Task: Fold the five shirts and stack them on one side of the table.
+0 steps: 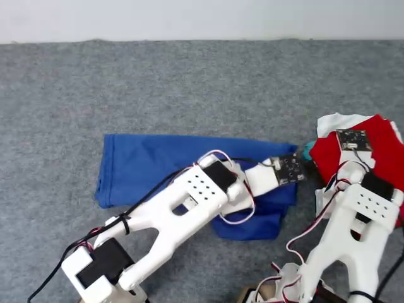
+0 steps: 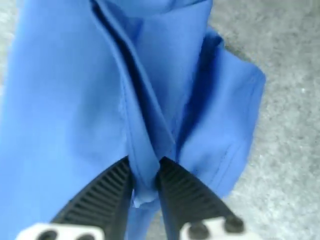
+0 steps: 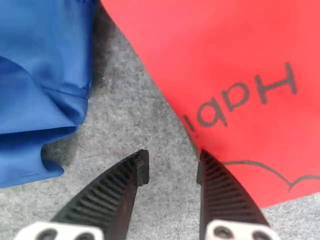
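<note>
Pinching a raised fold of the blue cotton shirt (image 2: pixel 75 100), the left gripper (image 2: pixel 145 169) has its black ribbed fingers pressed tight on the cloth, close to the shirt's edge. That shirt lies partly folded across the middle of the grey carpeted table (image 1: pixel 202 82). Over at the table's right side, the red printed shirt (image 1: pixel 379 148) sits on a white garment (image 1: pixel 334 121). The right gripper (image 3: pixel 170 167) hovers with fingers spread over bare grey surface, between the two shirts, one fingertip at the red shirt's edge.

A robotics lab bench: 2 wired arms (image 1: pixel 183 208), grey felt table (image 1: pixel 189 82), blank wall (image 1: pixel 189 19).
</note>
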Controlling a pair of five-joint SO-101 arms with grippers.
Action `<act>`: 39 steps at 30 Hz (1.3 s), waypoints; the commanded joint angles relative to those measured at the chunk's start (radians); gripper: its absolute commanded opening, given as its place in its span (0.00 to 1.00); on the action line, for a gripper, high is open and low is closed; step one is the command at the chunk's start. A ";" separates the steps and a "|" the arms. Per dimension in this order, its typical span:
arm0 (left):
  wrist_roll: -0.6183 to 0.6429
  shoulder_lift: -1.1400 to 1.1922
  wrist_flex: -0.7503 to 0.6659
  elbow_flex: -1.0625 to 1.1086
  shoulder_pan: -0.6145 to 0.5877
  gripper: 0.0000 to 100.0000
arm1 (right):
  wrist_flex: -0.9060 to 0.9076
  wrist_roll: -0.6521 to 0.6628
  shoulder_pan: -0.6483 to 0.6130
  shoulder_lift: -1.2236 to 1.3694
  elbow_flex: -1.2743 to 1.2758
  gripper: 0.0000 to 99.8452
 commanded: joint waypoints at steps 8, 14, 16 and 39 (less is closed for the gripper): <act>-0.017 -0.040 -0.203 0.059 -0.157 0.02 | -0.004 0.009 -0.033 -0.041 -0.003 0.17; 0.023 0.008 -0.222 0.081 -0.160 0.03 | -0.010 0.003 -0.117 -0.041 -0.003 0.17; 0.092 0.049 -0.199 0.044 -0.157 0.07 | -0.012 0.003 -0.136 -0.041 -0.003 0.17; 0.334 0.267 0.029 -0.371 -0.253 0.19 | -0.007 0.000 -0.371 -0.041 0.051 0.17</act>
